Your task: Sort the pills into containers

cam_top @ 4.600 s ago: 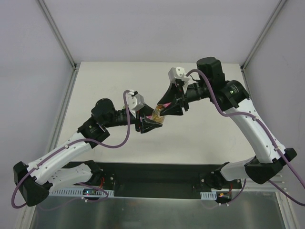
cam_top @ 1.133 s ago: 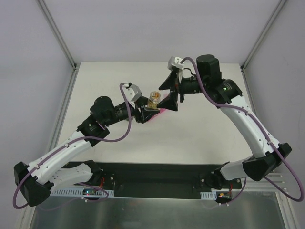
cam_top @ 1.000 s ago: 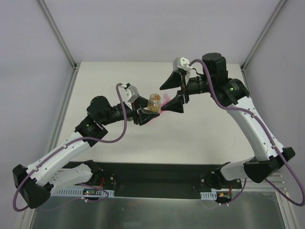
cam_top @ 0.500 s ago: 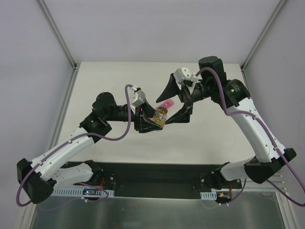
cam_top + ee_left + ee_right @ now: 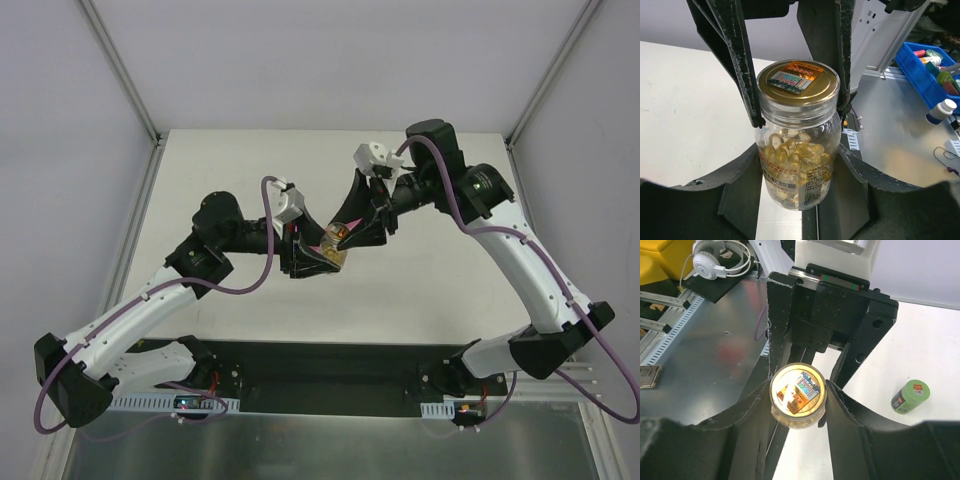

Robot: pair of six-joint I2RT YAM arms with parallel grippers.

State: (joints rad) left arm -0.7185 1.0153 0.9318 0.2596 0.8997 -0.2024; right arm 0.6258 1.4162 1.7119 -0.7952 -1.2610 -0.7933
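Note:
A small clear bottle (image 5: 797,155) with a gold cap (image 5: 798,80) is held above the table, upright in the left wrist view. Yellow-amber pills (image 5: 795,150) show through it. My left gripper (image 5: 797,187) is shut on the bottle's body. My right gripper (image 5: 799,390) has come from the opposite side and is shut on the cap (image 5: 798,390), one finger on each side. In the top view the two grippers (image 5: 325,258) (image 5: 347,230) meet at the table's middle. Only a sliver of the pink organizer (image 5: 322,243) shows beneath them.
A green-topped bottle (image 5: 910,396) lies on the white table to the right of my right gripper. A metal sheet and black rail run along the near edge (image 5: 320,370). A blue bin (image 5: 927,65) and headphones (image 5: 720,262) lie off the table.
Half a second ago my right gripper was still open beside the bottle. It has since moved in and shut on the cap. The left gripper has kept hold of the bottle.

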